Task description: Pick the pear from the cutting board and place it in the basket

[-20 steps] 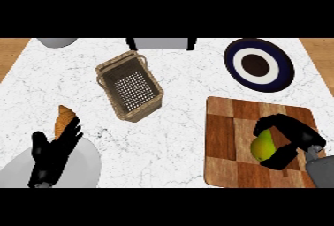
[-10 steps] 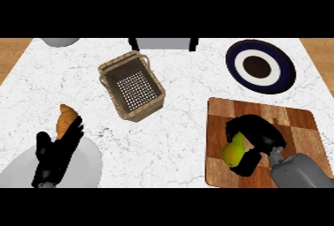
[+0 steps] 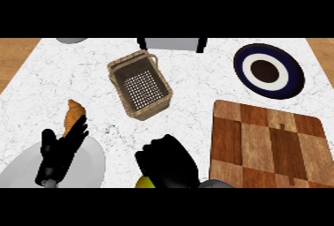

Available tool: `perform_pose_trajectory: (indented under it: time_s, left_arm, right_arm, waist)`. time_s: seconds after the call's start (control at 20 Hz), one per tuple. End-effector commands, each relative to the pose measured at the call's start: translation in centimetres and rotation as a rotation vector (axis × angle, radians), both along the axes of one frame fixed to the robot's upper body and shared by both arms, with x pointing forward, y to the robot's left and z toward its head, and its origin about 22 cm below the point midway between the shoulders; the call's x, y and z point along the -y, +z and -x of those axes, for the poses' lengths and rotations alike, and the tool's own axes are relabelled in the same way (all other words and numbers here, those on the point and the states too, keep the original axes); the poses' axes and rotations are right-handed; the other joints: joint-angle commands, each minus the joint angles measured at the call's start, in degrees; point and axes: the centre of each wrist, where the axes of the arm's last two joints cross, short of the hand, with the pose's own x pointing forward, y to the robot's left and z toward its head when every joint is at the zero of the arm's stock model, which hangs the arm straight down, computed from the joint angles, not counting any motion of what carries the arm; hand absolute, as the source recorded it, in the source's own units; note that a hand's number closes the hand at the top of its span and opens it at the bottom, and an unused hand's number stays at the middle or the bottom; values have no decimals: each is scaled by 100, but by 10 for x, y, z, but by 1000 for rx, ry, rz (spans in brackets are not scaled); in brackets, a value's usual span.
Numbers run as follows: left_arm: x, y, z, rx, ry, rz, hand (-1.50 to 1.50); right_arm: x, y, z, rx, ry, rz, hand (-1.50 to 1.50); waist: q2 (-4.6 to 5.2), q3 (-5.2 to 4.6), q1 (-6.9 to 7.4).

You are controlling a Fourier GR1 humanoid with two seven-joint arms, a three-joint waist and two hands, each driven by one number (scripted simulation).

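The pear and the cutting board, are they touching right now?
Apart. The head view shows the pear held in the right hand over the white counter, left of the cutting board, with bare counter between them.

The right hand [image 3: 168,165], fingers curled round the pear [image 3: 145,182], is over the counter [image 3: 195,88] between the cutting board [image 3: 267,141] and the resting left hand [image 3: 60,152]; the basket [image 3: 140,84] lies beyond.

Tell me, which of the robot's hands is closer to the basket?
Right. The right hand, curled round the pear, is just below the basket; the left hand rests lower left, over a grey plate.
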Motion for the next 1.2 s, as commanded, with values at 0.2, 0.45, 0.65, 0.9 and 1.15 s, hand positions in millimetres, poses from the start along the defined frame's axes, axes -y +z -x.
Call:
perform_pose_trajectory:
  time_s: [0.2,0.45,0.65,0.9,1.15]
  left_arm:
    - [-12,-14,9,-114,52,-11,0]
    - [-3,-14,13,-105,30,3,0]
    - [-11,-14,13,-125,40,4,0]
    - [-14,-11,14,-126,48,1,0]
    - [-9,-14,14,-130,32,8,0]
  right_arm:
    - [-8,54,53,-43,-100,-606,150]
    - [-11,93,61,20,-176,-750,150]
    - [-16,128,51,104,-269,-771,150]
    - [-23,177,27,147,-345,-825,150]
    - [-46,221,6,156,-405,-805,150]
  waist:
    - [91,-11,-96]
    - [47,-36,-93]
    - [32,-52,-183]
    - [51,-47,-125]
    - [73,-53,-94]
